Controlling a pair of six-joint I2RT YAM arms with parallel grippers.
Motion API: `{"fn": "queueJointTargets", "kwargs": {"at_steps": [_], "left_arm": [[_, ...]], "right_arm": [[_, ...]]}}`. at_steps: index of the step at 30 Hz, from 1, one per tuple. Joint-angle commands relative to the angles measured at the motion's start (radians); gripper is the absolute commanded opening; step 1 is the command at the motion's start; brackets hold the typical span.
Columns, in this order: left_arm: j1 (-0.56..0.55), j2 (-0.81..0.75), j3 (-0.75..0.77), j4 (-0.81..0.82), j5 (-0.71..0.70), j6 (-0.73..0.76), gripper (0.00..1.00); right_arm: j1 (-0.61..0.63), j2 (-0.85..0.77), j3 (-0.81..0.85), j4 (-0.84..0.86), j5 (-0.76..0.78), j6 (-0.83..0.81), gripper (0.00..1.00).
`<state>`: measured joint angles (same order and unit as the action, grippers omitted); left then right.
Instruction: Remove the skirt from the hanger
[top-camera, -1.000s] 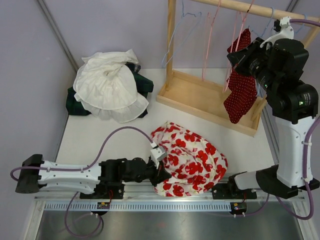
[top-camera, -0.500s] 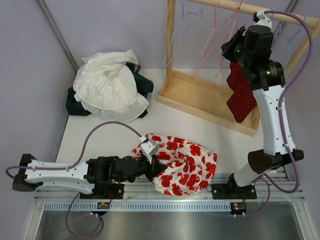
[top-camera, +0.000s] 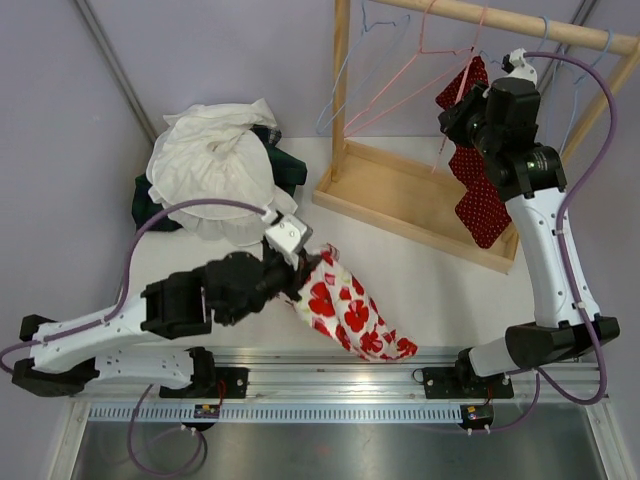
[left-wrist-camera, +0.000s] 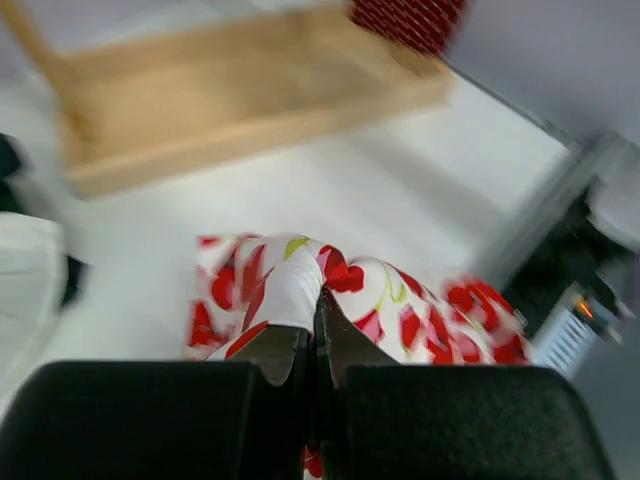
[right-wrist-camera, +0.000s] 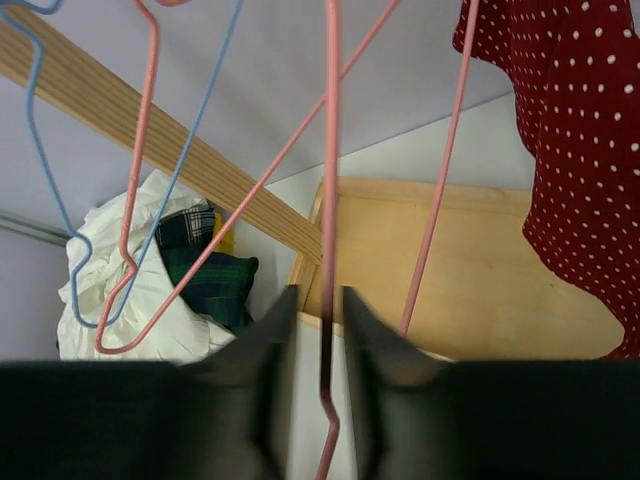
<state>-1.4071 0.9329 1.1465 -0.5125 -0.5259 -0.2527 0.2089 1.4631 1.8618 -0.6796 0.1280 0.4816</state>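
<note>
1. Floral skirt (top-camera: 350, 315) is off any hanger and over the tabletop (top-camera: 450, 290), towards its near edge. It is raised at one end, and its other end trails down by the near edge, seemingly touching. For this skirt the removal looks done.
2. Wooden rack (top-camera: 400, 195) stands at the far right corner of the tabletop. The floral skirt is well apart from it.
3. White heap of clothes (top-camera: 215, 170) sits at the far left corner. By my guess that is where freed garments go, so setting the floral skirt down is what remains for it.
4. Polka-dot skirt (top-camera: 480, 195) hangs at the right end of the rack, beside the right arm. Its own hanger is hidden, so I cannot say how it is held. If the task covers it too, that removal is not yet begun.
5. Pink hanger (right-wrist-camera: 330, 150) is bare and hangs on the rack, to the left of the polka-dot skirt.
6. Left gripper (left-wrist-camera: 318, 335) has its fingers clenched on a fold of the floral skirt, bearing its raised end.
7. Right gripper (right-wrist-camera: 318, 310) is up at the rack. Its fingers stand slightly parted with the pink hanger's wire running between them, released rather than pinched, as far as the wrist view shows.
</note>
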Motion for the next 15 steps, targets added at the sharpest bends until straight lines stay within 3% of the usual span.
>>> {"fn": "queueJointTargets", "kwargs": {"at_steps": [1,2,3,5,6,8,9,11,12,15], "left_arm": [[0.175,0.043,0.181,-0.021,0.037,0.206,0.0],[0.219,0.055,0.212,-0.015,0.064,0.234,0.0],[0.305,0.067,0.244,-0.012,0.082,0.289,0.0],[0.396,0.121,0.359,-0.008,0.135,0.343,0.0],[0.501,0.142,0.41,-0.004,0.157,0.392,0.0],[0.635,0.235,0.576,-0.006,0.262,0.423,0.0],[0.792,0.28,0.638,-0.007,0.306,0.423,0.0],[0.948,0.378,0.792,-0.014,0.43,0.397,0.0],[1.074,0.514,0.958,-0.018,0.45,0.35,0.0],[1.241,0.788,1.308,-0.024,0.461,0.258,0.0]], "right_arm": [[-0.002,-0.066,0.002,0.043,-0.031,0.015,0.38],[-0.003,-0.069,0.004,0.04,-0.034,0.014,0.53],[-0.002,-0.078,0.005,0.035,-0.033,0.015,0.78],[-0.003,-0.087,0.01,0.026,-0.031,0.017,0.94],[-0.002,-0.092,0.016,0.008,-0.027,0.018,0.99],[-0.003,-0.119,0.004,-0.001,-0.034,0.023,0.99],[-0.003,-0.153,-0.007,-0.006,-0.042,0.023,0.99],[-0.003,-0.197,-0.045,0.006,-0.056,0.026,0.99],[-0.002,-0.222,-0.097,0.032,-0.062,0.025,1.0],[-0.002,-0.317,-0.197,0.069,-0.071,0.023,0.99]]}}
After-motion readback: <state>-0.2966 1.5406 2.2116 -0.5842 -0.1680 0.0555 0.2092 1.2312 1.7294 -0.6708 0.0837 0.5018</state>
